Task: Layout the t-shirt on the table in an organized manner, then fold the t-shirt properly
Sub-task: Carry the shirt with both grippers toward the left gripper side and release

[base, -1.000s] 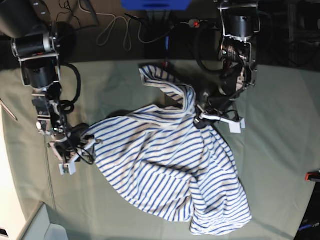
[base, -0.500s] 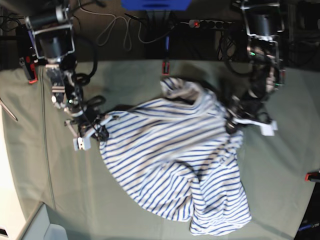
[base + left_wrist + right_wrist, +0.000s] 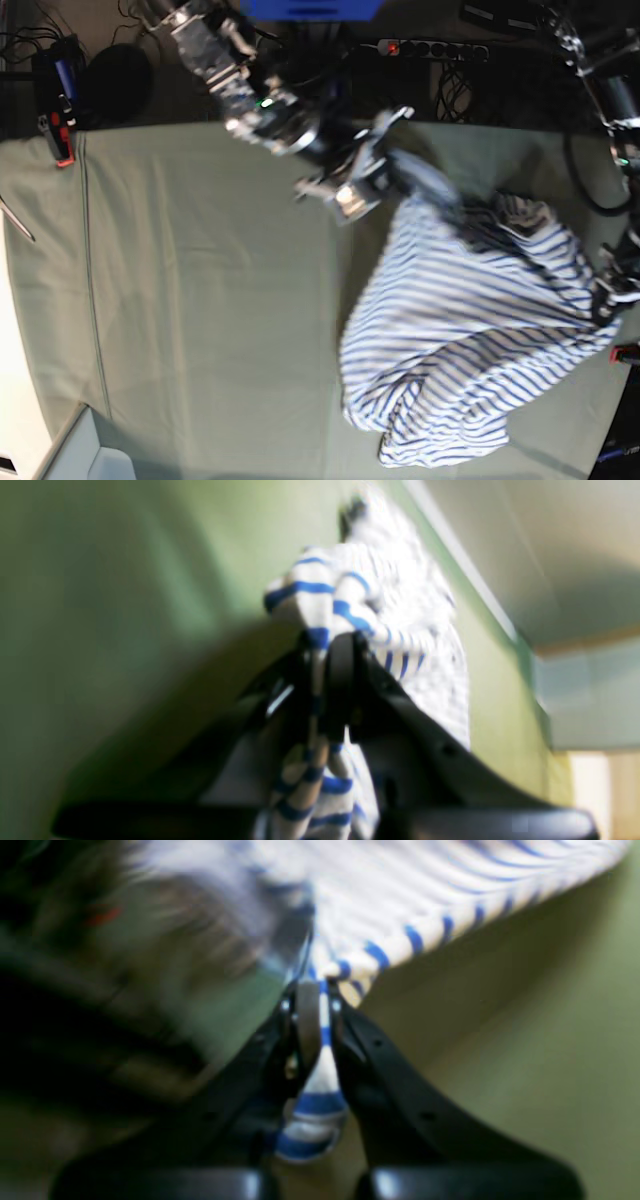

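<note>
A power strip [image 3: 432, 47] with a small red light lies on the dark floor at the back. Left of it sits a blue box [image 3: 310, 8], cut off by the top edge, and loose cables [image 3: 455, 92] trail just below the strip. Far to the left of the strip stand a round black object [image 3: 117, 85] and a red clamp [image 3: 60, 135].

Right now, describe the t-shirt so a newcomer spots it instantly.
Start at the wide pale grey-green table. On its right half in the base view hangs a bunched cloth heap, the t-shirt, pinched by both arms' fingers. It is the only white thing with thin blue stripes.
</note>
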Robot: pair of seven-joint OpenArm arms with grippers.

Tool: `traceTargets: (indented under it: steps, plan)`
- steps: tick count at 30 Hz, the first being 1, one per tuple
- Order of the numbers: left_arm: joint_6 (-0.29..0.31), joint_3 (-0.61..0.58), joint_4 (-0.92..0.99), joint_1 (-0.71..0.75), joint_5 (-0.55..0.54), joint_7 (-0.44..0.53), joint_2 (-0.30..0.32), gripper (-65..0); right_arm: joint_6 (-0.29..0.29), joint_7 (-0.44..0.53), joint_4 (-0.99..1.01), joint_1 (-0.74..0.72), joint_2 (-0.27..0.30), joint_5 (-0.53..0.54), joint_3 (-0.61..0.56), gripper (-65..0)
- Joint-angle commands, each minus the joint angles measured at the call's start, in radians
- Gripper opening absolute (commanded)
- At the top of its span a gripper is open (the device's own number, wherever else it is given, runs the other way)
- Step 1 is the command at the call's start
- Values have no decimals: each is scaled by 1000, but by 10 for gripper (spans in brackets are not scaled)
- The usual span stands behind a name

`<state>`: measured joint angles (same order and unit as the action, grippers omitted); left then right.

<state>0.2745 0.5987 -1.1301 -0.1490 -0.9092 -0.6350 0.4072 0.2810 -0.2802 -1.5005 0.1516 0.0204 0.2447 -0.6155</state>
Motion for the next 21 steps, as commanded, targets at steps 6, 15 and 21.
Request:
traceTargets:
  steps: [6,15,21]
  plan:
    - [10,108,45,-83,63,25,121,-650,11,-11,-7,-11,-21,11,-88,-519]
    - [10,201,43,-142,240,20,137,-648,11,-11,-47,-16,62,12,-108,-433]
    - [10,201,43,-140,266,24,131,-433,11,-11,-87,-14,102,12,-106,-433]
